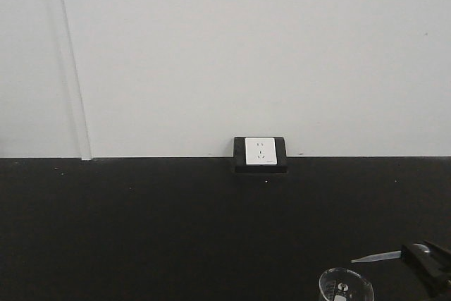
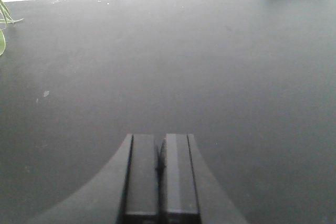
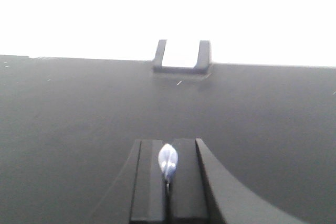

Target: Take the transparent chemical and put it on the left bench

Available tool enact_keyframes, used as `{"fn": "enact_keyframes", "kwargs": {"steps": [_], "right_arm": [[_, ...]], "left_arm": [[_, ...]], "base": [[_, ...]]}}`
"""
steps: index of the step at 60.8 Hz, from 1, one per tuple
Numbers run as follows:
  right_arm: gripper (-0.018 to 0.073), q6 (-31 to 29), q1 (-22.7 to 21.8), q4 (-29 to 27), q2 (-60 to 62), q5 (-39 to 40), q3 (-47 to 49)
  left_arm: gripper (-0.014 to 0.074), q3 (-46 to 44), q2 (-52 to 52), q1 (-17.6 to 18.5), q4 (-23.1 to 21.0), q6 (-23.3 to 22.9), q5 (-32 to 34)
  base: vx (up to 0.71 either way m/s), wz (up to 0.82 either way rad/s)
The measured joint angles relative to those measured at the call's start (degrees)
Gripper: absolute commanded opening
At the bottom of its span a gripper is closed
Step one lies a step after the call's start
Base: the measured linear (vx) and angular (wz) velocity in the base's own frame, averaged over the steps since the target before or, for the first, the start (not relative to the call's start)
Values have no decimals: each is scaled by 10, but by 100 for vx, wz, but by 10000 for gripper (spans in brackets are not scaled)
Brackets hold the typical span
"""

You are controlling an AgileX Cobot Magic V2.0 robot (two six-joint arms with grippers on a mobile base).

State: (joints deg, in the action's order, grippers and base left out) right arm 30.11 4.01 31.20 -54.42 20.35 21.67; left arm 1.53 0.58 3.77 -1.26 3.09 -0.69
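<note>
Transparent beaker point(image 1: 345, 287) x1, near 1 dropper point(image 1: 377, 256) pinched in right jaws.

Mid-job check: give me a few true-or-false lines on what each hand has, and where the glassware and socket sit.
1. The right hand is shut on a clear dropper. True.
2. The left hand holds a beaker. False: its fingers are closed together with nothing between them.
3. The socket sits at the back of the bench, against the white wall. True.
4. In the front view, the glass beaker stands at the far left of the bench. False: it is at the bottom right edge, just below the dropper.
5. In the front view, the dropper's tip points left. True.
</note>
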Motion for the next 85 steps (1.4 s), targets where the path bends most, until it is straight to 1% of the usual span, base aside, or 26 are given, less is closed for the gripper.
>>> {"fn": "enact_keyframes", "kwargs": {"steps": [6, 14, 27, 41, 50, 85], "right_arm": [[-4, 0, 0, 25, 64, -47, 0], [-4, 10, 0, 42, 136, -85, -1], [-4, 39, 0, 48, 236, -99, -47], [-4, 42, 0, 63, 308, -111, -93], [-4, 43, 0, 78, 322, -111, -95], [-4, 43, 0, 80, 323, -112, -96]], "left_arm": [[-3, 0, 0, 0, 0, 0, 0], [-3, 0, 0, 0, 0, 0, 0], [-3, 0, 0, 0, 0, 0, 0], [-3, 0, 0, 0, 0, 0, 0], [-3, 0, 0, 0, 0, 0, 0], [-3, 0, 0, 0, 0, 0, 0]], "base": [[0, 0], [0, 0], [0, 0], [0, 0], [0, 0], [0, 0]]}}
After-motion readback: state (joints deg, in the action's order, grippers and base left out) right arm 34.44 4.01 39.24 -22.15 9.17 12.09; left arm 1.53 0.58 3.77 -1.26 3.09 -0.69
